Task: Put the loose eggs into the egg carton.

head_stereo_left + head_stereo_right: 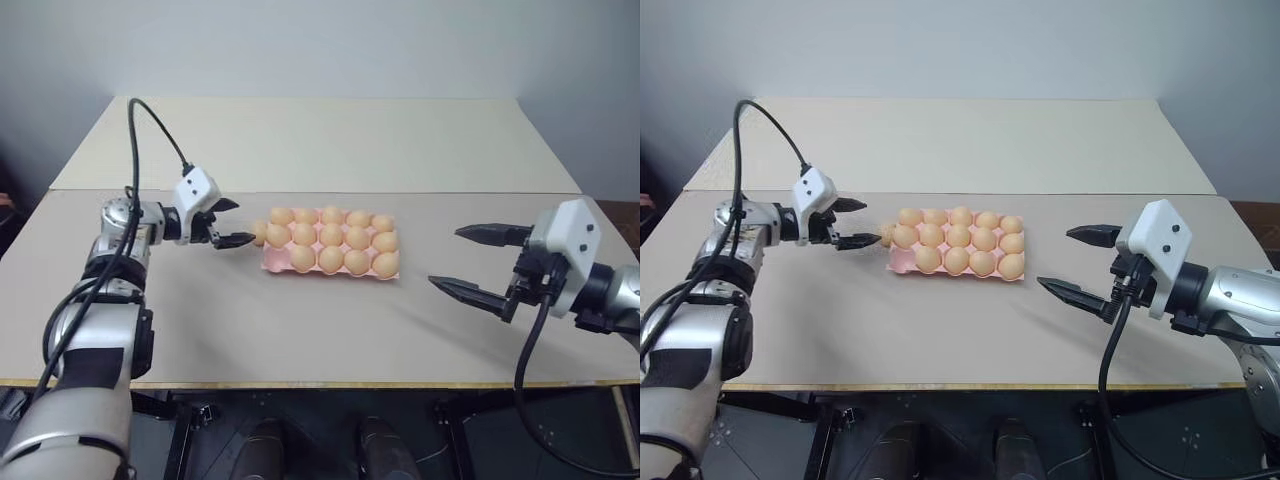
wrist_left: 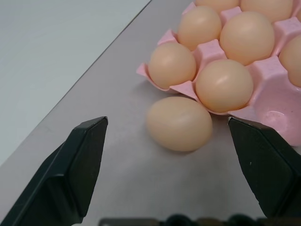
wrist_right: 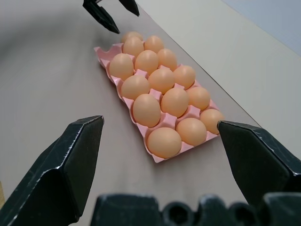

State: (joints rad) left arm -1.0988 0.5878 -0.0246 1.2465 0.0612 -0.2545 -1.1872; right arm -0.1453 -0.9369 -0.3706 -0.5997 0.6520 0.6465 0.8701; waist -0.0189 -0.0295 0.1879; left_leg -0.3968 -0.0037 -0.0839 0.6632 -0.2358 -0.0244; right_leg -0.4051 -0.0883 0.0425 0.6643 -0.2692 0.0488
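A pale pink egg carton (image 1: 330, 268) lies flat near the middle of a beige bench (image 1: 300, 330), its long side running across the view. Tan eggs sit in its cups: from the right wrist view, fourteen are seated in three rows, and the left wrist view shows one bare cup (image 2: 277, 115) at the carton's near left corner. One loose egg (image 2: 179, 123) lies on its side on the bench just outside the carton's left end, touching or almost touching the carton's edge beside the filled middle and back cups.

The left gripper (image 1: 226, 222) hovers just left of the carton, pointing toward the loose egg. Its two black fingers (image 2: 80, 165) stand wide apart and hold nothing; in the left wrist view the egg lies ahead of them, between their lines, not touched by either.

The right gripper (image 1: 470, 262) hangs over the bench well to the right of the carton, pointing left toward it. Its fingers (image 3: 61, 169) are also spread wide and empty, well apart from the carton and the eggs.

A second, lighter bench top (image 1: 320, 140) adjoins along the far side.
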